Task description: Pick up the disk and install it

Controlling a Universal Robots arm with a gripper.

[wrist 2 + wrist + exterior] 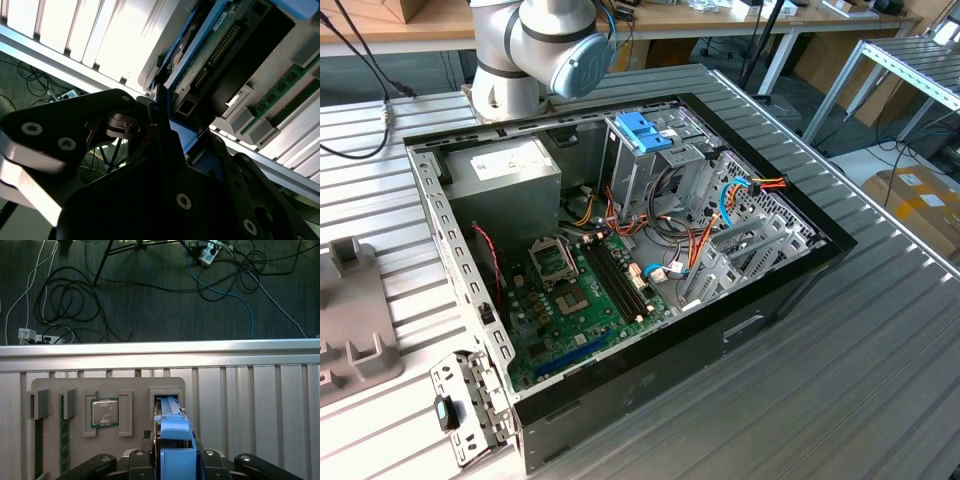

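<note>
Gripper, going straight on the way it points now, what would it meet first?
The disk, upright in a slot of the grey holder, directly ahead of the gripper and probably touching it; depth is hard to judge.

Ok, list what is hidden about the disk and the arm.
First wrist view: far end of the disk hidden inside the slot of the grey holder.
Second wrist view: the hand covers part of its blue rail.
Exterior view: top edge cuts off the arm.

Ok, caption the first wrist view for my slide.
Gripper at the blue-framed hard disk, standing on edge in a grey plastic fixture tray beside a square silver processor chip.
</note>
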